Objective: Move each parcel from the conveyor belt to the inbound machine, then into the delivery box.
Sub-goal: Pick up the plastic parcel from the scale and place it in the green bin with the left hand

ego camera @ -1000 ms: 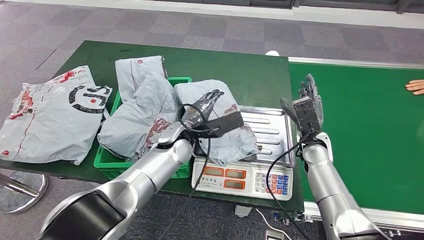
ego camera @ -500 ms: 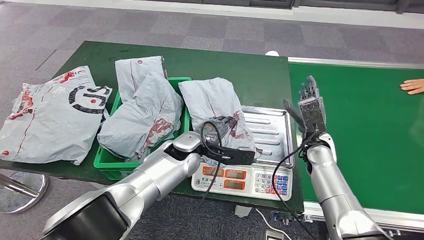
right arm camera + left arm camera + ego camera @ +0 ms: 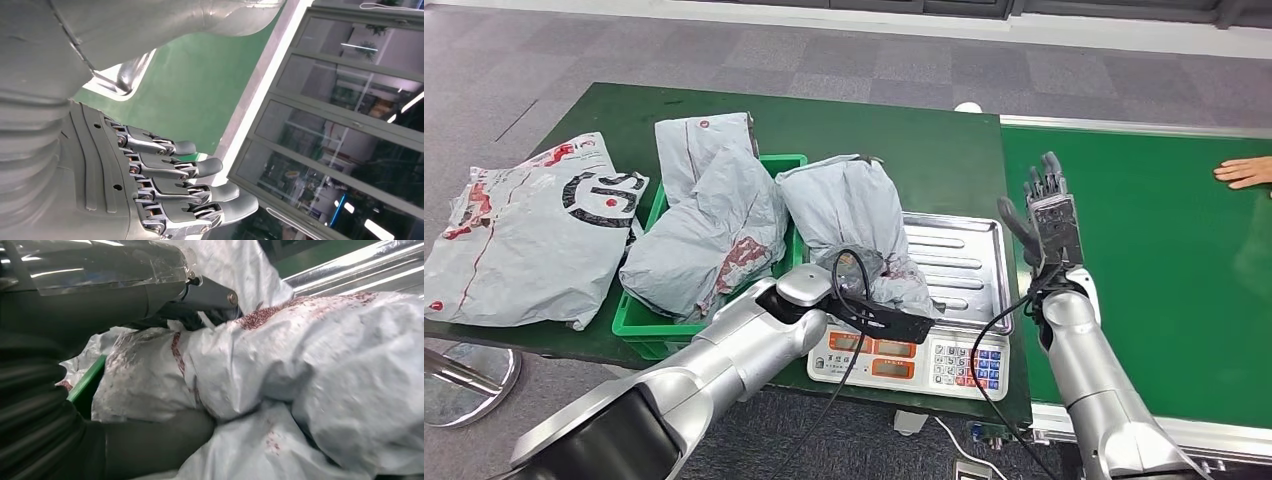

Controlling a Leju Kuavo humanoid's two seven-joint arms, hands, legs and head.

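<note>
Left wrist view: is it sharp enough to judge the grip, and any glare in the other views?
Left wrist view: the grey plastic parcel is soft and smeared, the left hand dark. Head view: sharp, mild sheen on the steel scale tray. Right wrist view: bright reflections in the glass wall.

Left hand [image 3: 864, 272] dropped onto grey parcel [image 3: 854, 215], now gripping; parcel bunched upward.

Four grey parcels [image 3: 854, 225], one green crate [image 3: 639, 322], one scale [image 3: 924, 350], two robot hands [image 3: 1049, 215].
</note>
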